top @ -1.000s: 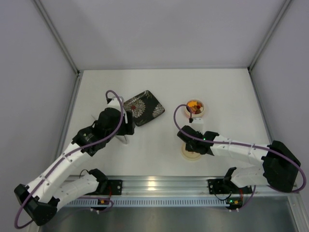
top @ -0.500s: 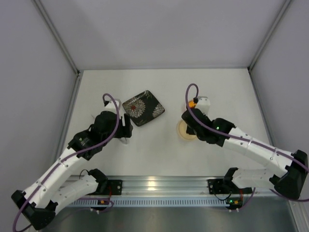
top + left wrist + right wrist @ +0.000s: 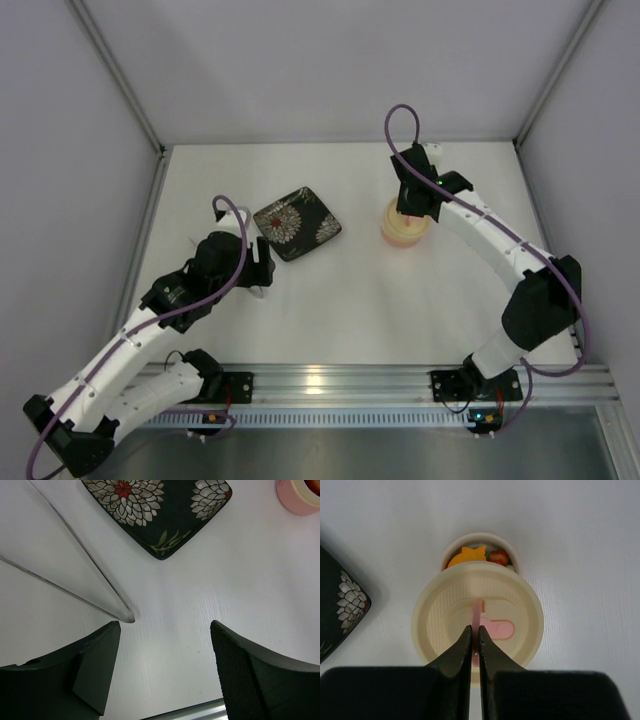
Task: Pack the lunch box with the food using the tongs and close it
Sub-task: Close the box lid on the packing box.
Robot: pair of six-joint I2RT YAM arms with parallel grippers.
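Observation:
The lunch box [image 3: 400, 236] is a pink-sided bowl at the back right of the table. My right gripper [image 3: 412, 210] hangs over it, shut on the pink ring handle of the cream lid [image 3: 437, 625]. In the right wrist view the lid sits just above and nearer than the bowl's cream rim [image 3: 479, 536]. Orange and red food [image 3: 466, 555] shows in the uncovered far part. The silvery tongs [image 3: 85, 580] lie on the table, their joined end just beyond my left gripper [image 3: 166, 627]. That gripper is open with nothing between its fingers.
A dark square floral plate [image 3: 297, 223] lies between the two arms, just beyond my left gripper. Its corner also shows at the left of the right wrist view [image 3: 340, 610]. Grey walls close the table at the left, back and right.
My right arm has carried the lid from the near part of the table back to above the lunch box. The left gripper has drawn back a little from the plate.

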